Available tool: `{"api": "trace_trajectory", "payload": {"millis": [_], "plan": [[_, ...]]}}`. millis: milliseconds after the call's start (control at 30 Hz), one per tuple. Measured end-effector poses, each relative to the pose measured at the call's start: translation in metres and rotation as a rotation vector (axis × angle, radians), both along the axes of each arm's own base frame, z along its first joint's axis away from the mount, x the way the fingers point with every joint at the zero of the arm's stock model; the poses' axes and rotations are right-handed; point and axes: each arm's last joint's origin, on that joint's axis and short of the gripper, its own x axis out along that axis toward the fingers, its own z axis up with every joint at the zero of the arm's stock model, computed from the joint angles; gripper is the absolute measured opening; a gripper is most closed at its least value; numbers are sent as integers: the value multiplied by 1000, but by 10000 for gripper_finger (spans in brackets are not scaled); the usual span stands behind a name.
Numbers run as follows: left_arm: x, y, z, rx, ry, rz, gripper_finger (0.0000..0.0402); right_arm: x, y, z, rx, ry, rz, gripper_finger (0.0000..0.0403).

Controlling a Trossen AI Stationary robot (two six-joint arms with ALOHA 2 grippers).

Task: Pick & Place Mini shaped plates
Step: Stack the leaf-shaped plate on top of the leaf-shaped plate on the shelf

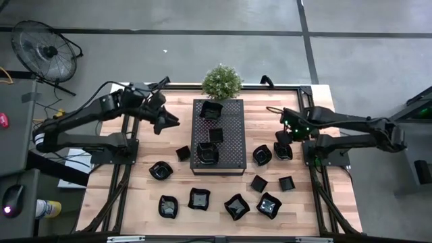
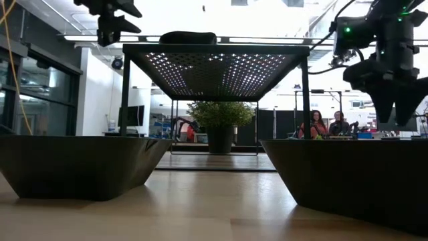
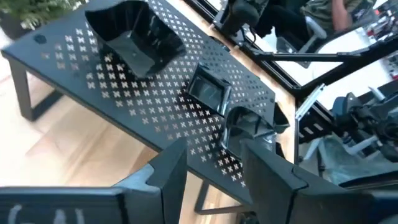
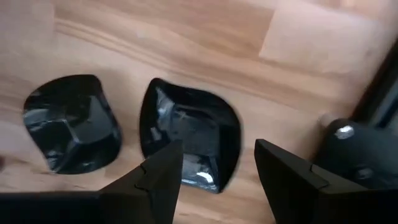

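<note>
A: Mini shaped plates, location?
B: Three on the perforated tray; the rest scattered on the counter.
A: Right pincer?
B: Fingers apart, empty, hovering above a wavy-rimmed plate just right of the tray.
A: Left pincer?
B: Part open, empty, raised left of the tray
</note>
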Motion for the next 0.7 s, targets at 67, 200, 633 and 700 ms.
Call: {"api": "trace_trajectory", "payload": {"millis": [67, 200, 633, 700], "plan": [[-2, -2, -4, -2, 1, -5, 149, 2, 2, 0, -12, 3, -22, 194], [-5, -3, -9, -12, 4, -18, 149, 5, 6, 0, -5, -3, -92, 194], [-8, -7, -6, 41, -36, -140, 149, 11, 8, 1, -29, -59, 22, 194], [-8, -7, -6, 36, -40, -156, 149, 13, 7, 1, -36, -89, 48, 194]]}}
